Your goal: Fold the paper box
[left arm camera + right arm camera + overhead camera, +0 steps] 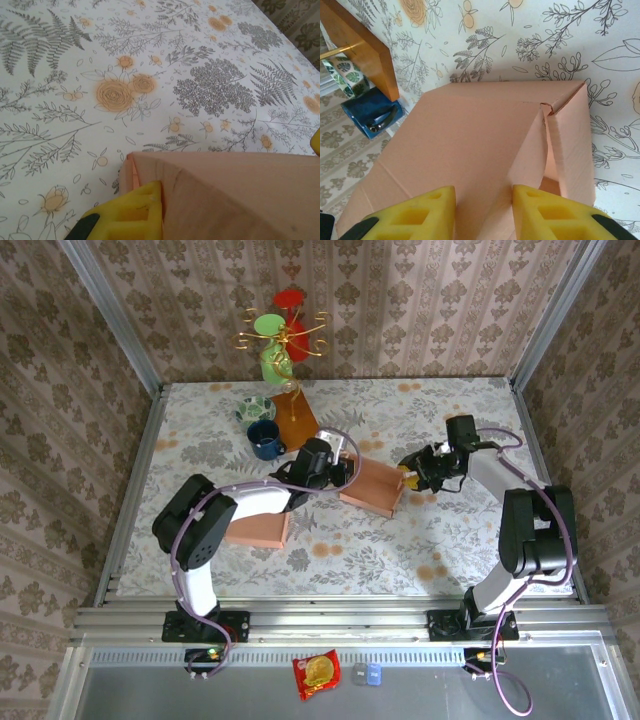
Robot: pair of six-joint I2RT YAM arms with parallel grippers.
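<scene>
The left arm (258,503) stretches forward and to the right, with the left gripper (343,476) pinched closed. The right arm (496,473) hooks back to the left, and the right gripper (484,210) points down with its jaws parted.

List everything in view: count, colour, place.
box: 1, pink, table centre, between the grippers
second box: 1, pink, left of the box, partly under the left arm
blue mug: 1, blue, back left of the box
patterned mug: 1, green and white, behind the blue mug
mug tree: 1, gold on a wooden base, back centre
hung cups: about 3, red and green, on the tree
packet: 1, red, near ledge
small items: 2, one grey, one blue, beside the packet, too small to tell
table: 1, floral cloth
left gripper: yellow, shut on the box's left wall
right gripper: yellow, open, over the box's right wall
</scene>
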